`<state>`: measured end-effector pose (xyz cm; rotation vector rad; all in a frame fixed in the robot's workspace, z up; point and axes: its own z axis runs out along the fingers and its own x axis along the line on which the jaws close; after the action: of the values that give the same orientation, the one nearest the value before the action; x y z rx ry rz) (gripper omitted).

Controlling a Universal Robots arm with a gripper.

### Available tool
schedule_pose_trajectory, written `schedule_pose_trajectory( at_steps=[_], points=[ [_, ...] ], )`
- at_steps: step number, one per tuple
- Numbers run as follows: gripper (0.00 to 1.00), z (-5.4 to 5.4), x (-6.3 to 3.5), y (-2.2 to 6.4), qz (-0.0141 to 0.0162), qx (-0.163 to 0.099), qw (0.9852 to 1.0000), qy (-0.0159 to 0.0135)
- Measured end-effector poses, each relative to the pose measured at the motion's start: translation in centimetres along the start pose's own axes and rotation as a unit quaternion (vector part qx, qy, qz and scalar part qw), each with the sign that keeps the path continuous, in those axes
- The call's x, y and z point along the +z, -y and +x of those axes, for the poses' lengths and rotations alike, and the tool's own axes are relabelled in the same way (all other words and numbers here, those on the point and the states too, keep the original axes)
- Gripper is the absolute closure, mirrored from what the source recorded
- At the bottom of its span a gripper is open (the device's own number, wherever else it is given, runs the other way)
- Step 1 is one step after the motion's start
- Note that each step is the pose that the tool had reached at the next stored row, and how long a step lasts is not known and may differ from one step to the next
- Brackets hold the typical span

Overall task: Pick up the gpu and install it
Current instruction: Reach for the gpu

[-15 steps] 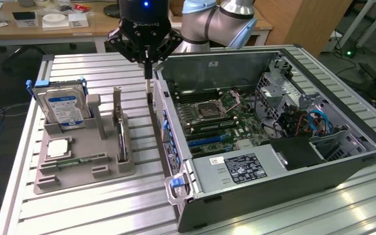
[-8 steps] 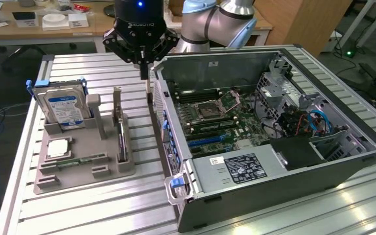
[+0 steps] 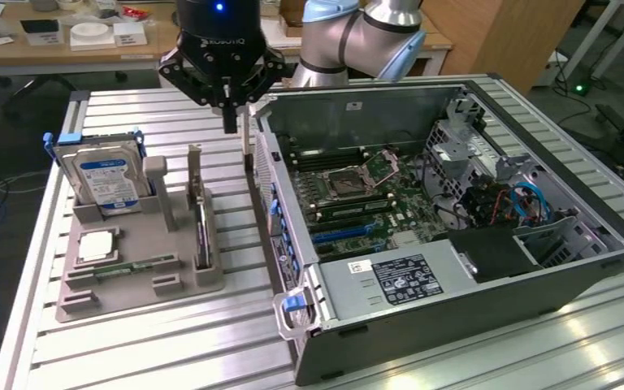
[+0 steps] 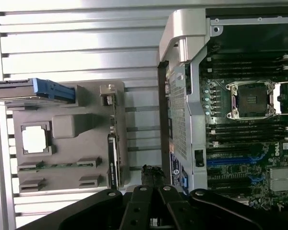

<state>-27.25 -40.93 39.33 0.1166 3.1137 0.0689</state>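
From where I stand, the gripper [image 3: 228, 122] hangs with its fingers pinched together on nothing. Beneath it is the bare strip between the grey tray [image 3: 127, 294] and the open computer case [image 3: 453, 325]. The gpu [image 3: 201, 223] stands on edge in the tray, lower than the gripper and just to one side of it.
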Motion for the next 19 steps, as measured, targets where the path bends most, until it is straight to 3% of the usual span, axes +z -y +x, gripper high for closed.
schedule_pose_trajectory(
  at_steps=[19],
  points=[
    [0.90, 2.4, -0.07, 0.35, 0.0000, 0.000, 1.0000, 0.0000]
  ],
)
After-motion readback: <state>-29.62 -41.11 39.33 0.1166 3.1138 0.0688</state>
